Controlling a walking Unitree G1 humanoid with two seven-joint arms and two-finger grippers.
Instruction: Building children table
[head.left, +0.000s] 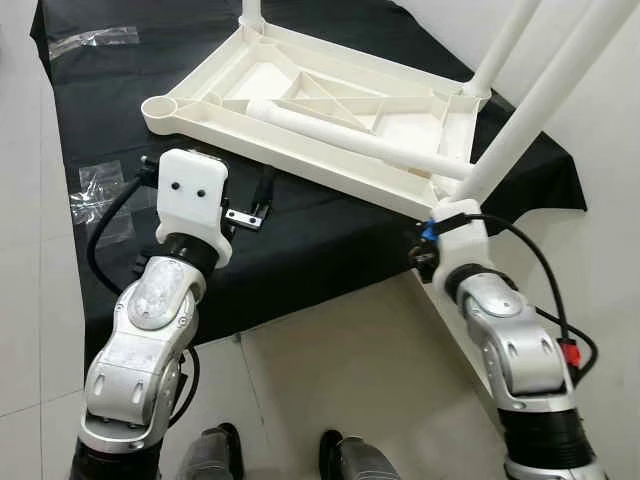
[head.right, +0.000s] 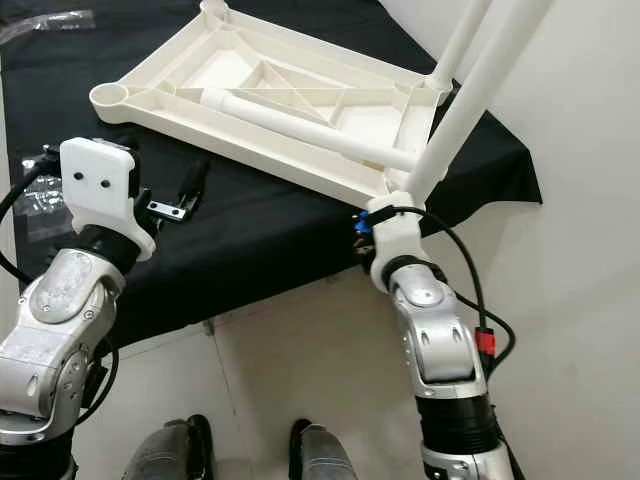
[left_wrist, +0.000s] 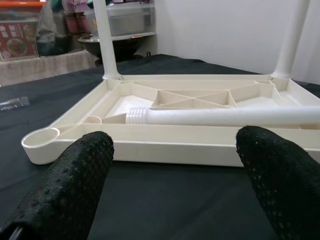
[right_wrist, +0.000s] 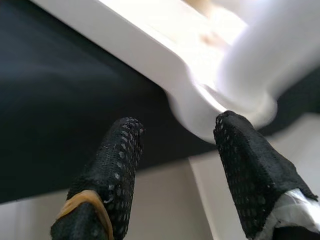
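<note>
Cream plastic tabletop (head.left: 320, 110) lies upside down on the black cloth (head.left: 300, 250), ribs up, spanning the middle to the far right of the bench. Three legs look fitted: one at the far corner (head.left: 250, 15), two at the right (head.left: 560, 90). A fourth, loose leg (head.left: 350, 138) lies across the ribbing, threaded end pointing left toward the empty socket (head.left: 160, 108) at the near-left corner

Handling, my read: moulded plastic, light, stiff, smooth and a bit slippery. The leg is round so it will roll; take it mid-shaft or just behind the thread, not at the tip. The tabletop is light enough to slide on the cloth when pushed, so brace the rim while screwing in

Left gripper (left_wrist: 170, 170) hovers just near of the tabletop's near edge, fingers (left_wrist: 75, 175) wide apart, holding nothing, touching nothing, aimed at the rim with the loose leg behind it

Right gripper (right_wrist: 175, 150) sits at the near-right corner by the bench edge, under the leg socket there. Fingers apart; both fingertips are clear of the corner. Not clamped

Small plastic bags (head.left: 100, 190) lie on the cloth to the left
</note>
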